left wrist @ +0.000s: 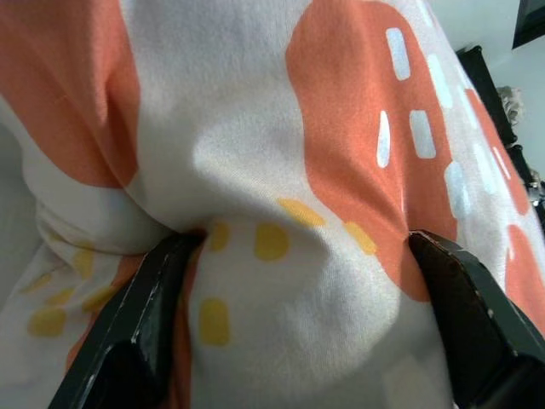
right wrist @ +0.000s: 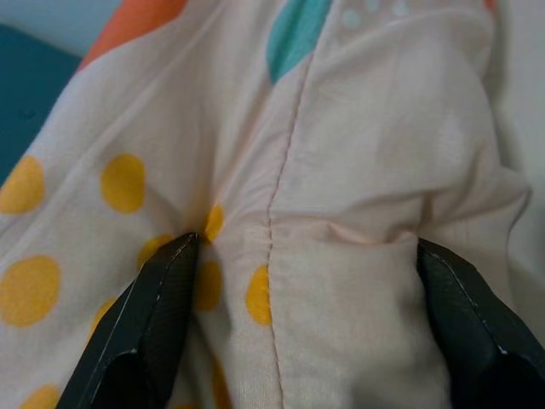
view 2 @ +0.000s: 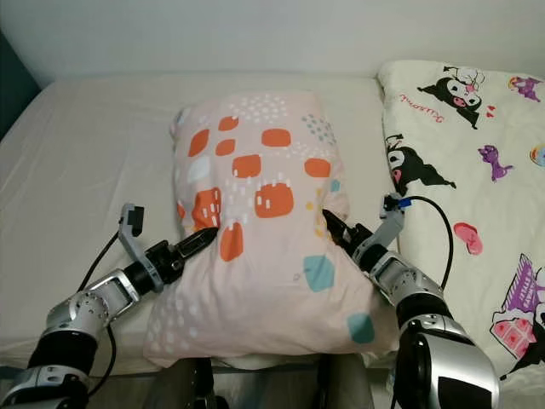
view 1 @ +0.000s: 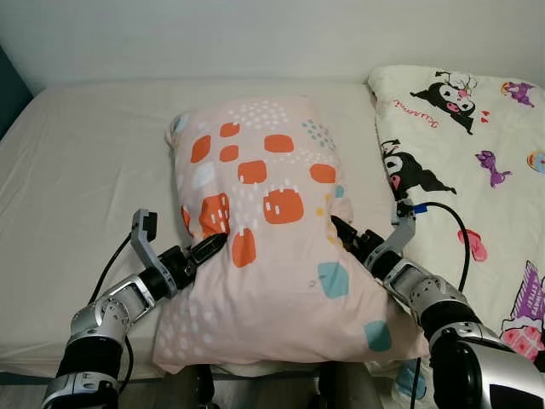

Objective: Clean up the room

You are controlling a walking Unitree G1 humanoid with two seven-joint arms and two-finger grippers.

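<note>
- A large pink pillow [view 1: 272, 230] lies lengthwise on a bed [view 1: 85, 162], in the middle of the mattress, its near end reaching the bed's front edge.
- The pillowcase is pale pink, printed with orange blocks, teal patches, white dots and small yellow spots.
- The bed is covered with a plain cream sheet, and a pale wall runs behind it.
- To the robot's right of the pillow lies a white quilt [view 1: 477, 145] printed with black and purple cartoon figures. It is just beside the pillow, along its whole length.
- The left gripper [view 1: 204, 250] presses against the pillow's left side, about midway along its length, beside an orange block.
- In the left wrist view, its two black fingers [left wrist: 145, 332] stand wide apart with a bulge of pillowcase pushed up between them, so the jaws are spread around the fabric rather than clenched.
- The right gripper [view 1: 345, 233] meets the pillow's right side at about the same level, near a teal patch.
- In the right wrist view, its fingers [right wrist: 153, 315] are likewise spread, with a seam and a fold of pink cloth lying between them.
- Both silver arms reach in from the near corners, one on either side of the pillow.
- A black cable [view 1: 456, 226] loops from the right wrist over the quilt.
</note>
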